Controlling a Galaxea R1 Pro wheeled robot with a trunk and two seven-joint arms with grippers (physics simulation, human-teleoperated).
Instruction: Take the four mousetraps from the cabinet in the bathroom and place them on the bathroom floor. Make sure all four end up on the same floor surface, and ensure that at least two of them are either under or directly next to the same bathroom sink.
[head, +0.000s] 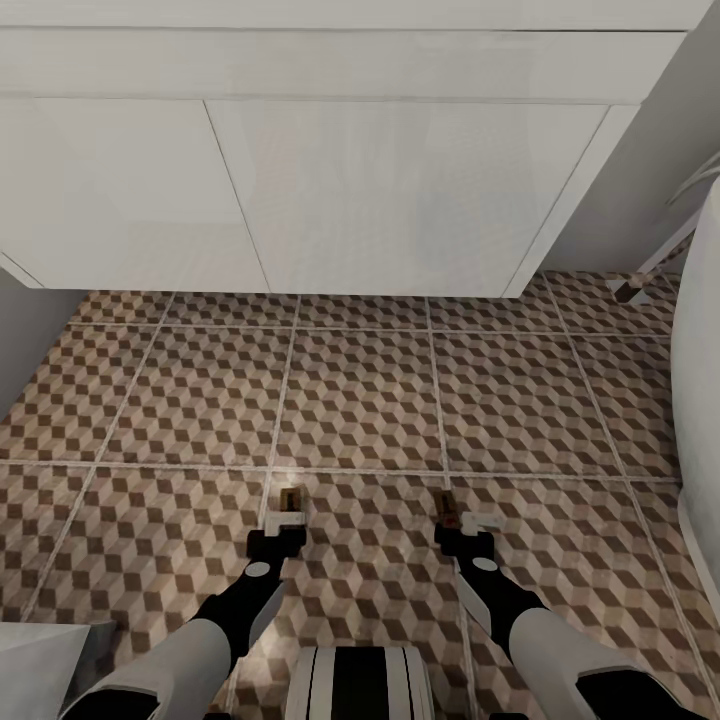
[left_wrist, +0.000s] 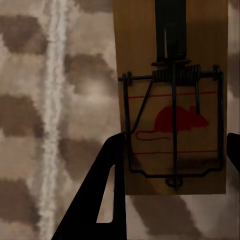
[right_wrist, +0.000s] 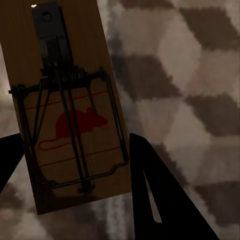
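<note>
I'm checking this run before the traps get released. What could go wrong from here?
Each tool, left and right, holds a mousetrap above the bathroom floor, well short of the sink. Released here, they may not count as next to it, and they could bounce or flip.

Grey walls (head: 640, 160) flank a white sink cabinet (head: 700, 350).

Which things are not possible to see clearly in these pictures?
- Head view: the two brown wooden mousetraps are too small; the grippers partly cover them.
- Head view: the white sink cabinet is cut by the top edge; its basin is hidden.
- Wrist views: each trap blocks the cube-patterned floor tiles beneath; contact unclear.
</note>
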